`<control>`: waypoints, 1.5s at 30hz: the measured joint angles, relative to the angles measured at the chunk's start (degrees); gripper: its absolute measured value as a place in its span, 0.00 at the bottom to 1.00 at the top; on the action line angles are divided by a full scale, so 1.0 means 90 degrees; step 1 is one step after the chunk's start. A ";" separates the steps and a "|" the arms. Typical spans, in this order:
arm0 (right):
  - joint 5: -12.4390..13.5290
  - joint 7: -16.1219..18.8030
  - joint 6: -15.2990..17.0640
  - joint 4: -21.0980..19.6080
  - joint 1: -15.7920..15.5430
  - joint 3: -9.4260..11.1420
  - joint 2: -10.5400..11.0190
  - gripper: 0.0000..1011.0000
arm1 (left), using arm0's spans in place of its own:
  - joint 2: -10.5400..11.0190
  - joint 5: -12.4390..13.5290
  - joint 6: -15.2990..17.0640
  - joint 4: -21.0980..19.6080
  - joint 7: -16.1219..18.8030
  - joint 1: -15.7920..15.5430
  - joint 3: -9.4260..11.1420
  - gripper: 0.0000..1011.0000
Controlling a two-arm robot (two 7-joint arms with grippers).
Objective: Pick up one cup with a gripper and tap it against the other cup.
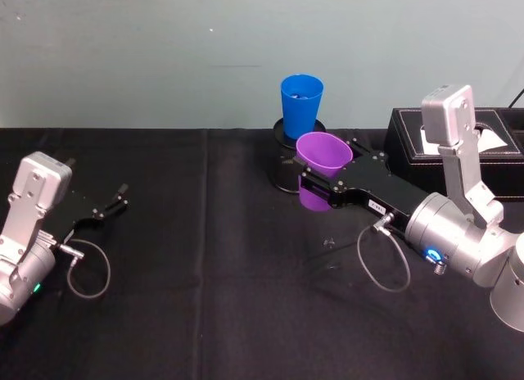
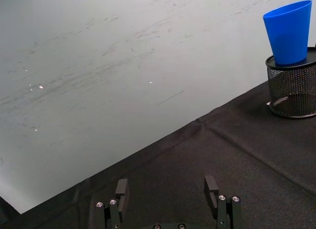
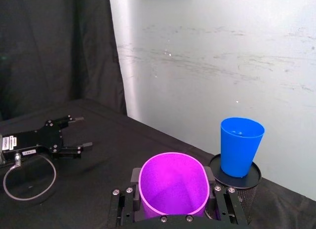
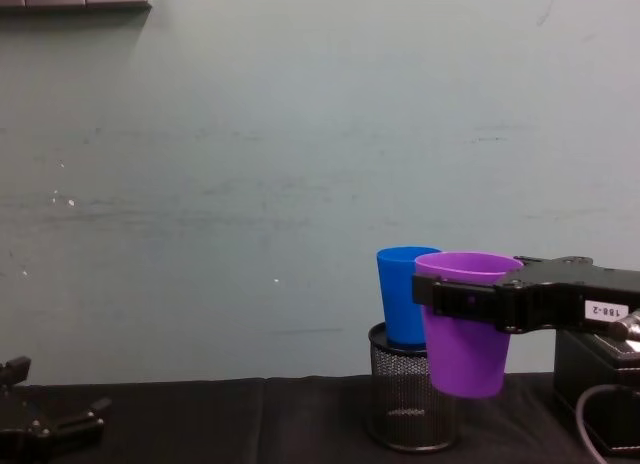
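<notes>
The purple cup (image 1: 323,153) is shown clamped in the right gripper (image 1: 318,187) and held clear of the black table (image 1: 205,298), just beside the blue cup (image 1: 300,106), which is stood upright on a mesh pen holder (image 4: 408,404). Contact cannot be judged. The left gripper (image 1: 113,203) is parked at the left, fingers spread.

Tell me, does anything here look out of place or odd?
The blue cup stands on top of the black mesh pen holder, not on the table. The purple cup, gripped by the right claw, looks squeezed out of round at the rim. The left claw sits idle.
</notes>
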 joint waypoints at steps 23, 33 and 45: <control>0.0001 0.0000 0.0000 0.0000 0.0000 0.0000 0.0000 0.72 | 0.0000 0.0000 0.0000 0.0000 0.0000 0.0000 0.0000 0.99; 0.0001 0.0000 0.0001 0.0000 0.0000 0.0000 0.0000 0.72 | 0.0000 0.0000 0.0000 0.0000 0.0000 0.0000 0.0000 0.99; 0.0001 0.0000 0.0001 0.0000 0.0000 0.0000 0.0000 0.72 | 0.0000 0.0000 0.0000 0.0000 0.0000 0.0000 0.0000 0.99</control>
